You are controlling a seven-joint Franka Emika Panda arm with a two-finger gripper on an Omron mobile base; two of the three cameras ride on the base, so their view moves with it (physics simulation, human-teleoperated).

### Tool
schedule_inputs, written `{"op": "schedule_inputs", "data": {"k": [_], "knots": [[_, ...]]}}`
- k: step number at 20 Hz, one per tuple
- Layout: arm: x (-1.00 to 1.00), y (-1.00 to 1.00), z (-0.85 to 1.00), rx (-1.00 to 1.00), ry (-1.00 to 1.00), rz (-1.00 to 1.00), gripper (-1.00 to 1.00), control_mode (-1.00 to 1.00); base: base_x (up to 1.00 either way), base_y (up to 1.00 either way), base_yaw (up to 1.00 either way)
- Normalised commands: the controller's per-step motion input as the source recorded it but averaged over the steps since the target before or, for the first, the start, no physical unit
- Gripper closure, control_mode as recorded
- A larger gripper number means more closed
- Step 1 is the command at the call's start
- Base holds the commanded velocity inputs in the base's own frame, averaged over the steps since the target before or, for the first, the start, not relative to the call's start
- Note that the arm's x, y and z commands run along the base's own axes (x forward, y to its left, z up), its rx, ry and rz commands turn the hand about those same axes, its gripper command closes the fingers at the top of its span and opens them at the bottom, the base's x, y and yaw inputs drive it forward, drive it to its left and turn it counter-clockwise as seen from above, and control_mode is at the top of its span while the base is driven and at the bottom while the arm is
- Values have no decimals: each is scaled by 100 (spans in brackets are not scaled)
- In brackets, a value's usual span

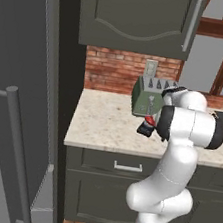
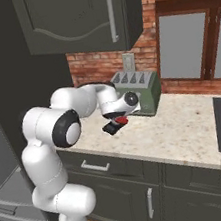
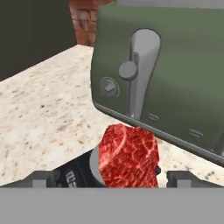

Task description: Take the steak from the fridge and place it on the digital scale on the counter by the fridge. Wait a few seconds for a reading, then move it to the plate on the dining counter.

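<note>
While the claw (image 3: 107, 180) gapes released, marbled red steak (image 3: 128, 156), flat on black digital scale (image 3: 78, 175).

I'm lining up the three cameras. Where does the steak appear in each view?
Left base view: steak, a red sliver right of centre, by the arm's dark joint.
Right base view: centre, on the digital scale.
Hand view: bottom centre.
Shared landmark: the green toaster just behind.

Speckled stone counter (image 1: 101, 127), marbled steak (image 3: 128, 156)

Red brick wall (image 1: 114, 71), dark upper cabinet (image 1: 138, 16), wood-framed windows (image 2: 192, 39)
</note>
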Motion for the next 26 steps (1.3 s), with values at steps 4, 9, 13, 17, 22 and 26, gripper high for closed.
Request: {"op": "schedule_inputs", "data": {"k": [4, 9, 13, 17, 22, 26], "knots": [[-49, 2, 66, 0, -4, -1, -100, -100, 0, 0, 0], [-54, 6, 53, -2, 1, 0, -100, -100, 0, 0, 0], [-41, 3, 51, -4, 7, 0, -100, -100, 0, 0, 0], [-32, 1, 31, -5, 8, 0, -100, -100, 0, 0, 0], [-24, 5, 6, -8, 8, 0, -100, -100, 0, 0, 0], [-12, 0, 0, -8, 8, 0, -100, -100, 0, 0, 0]]}}
